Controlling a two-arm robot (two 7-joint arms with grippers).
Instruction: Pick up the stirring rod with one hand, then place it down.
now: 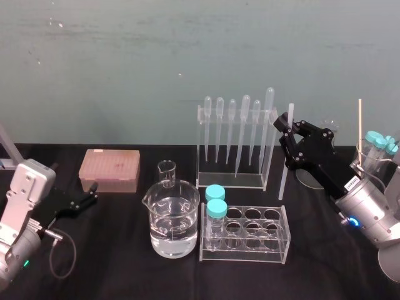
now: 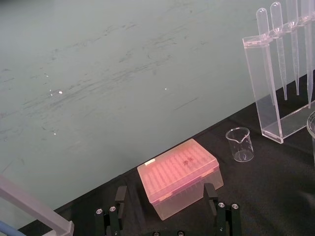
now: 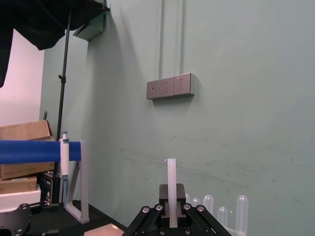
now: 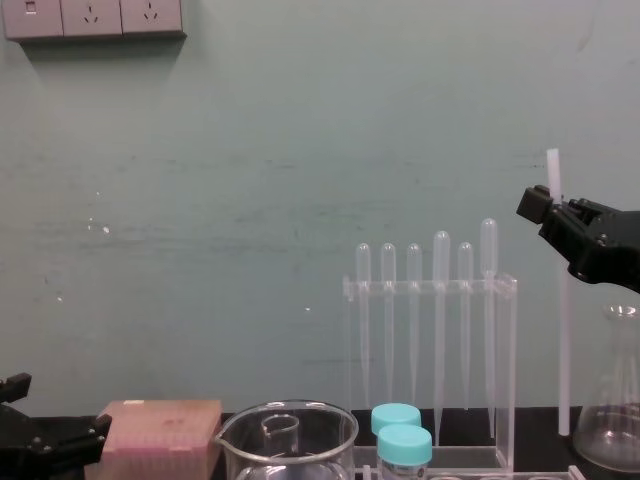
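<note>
Black cloth covers the worktop below a teal wall. Over the worktop's right side the black right gripper (image 1: 286, 130) has its fingers clamped on the long, thin, translucent-white stirring rod (image 1: 284, 165). The rod stands nearly upright just right of the clear acrylic pipette rack (image 1: 231, 182). Near the left edge the black left gripper (image 1: 89, 197) rests with fingers apart, facing the pink plastic tip box (image 1: 109, 170).

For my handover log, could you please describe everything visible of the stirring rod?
The stirring rod is a thin, straight, translucent-white stick of even thickness with plain ends. It stands nearly upright, just right of the pipette rack, pinched near its top by the right claw. Whether its lower end touches the black cloth cannot be told.
</note>
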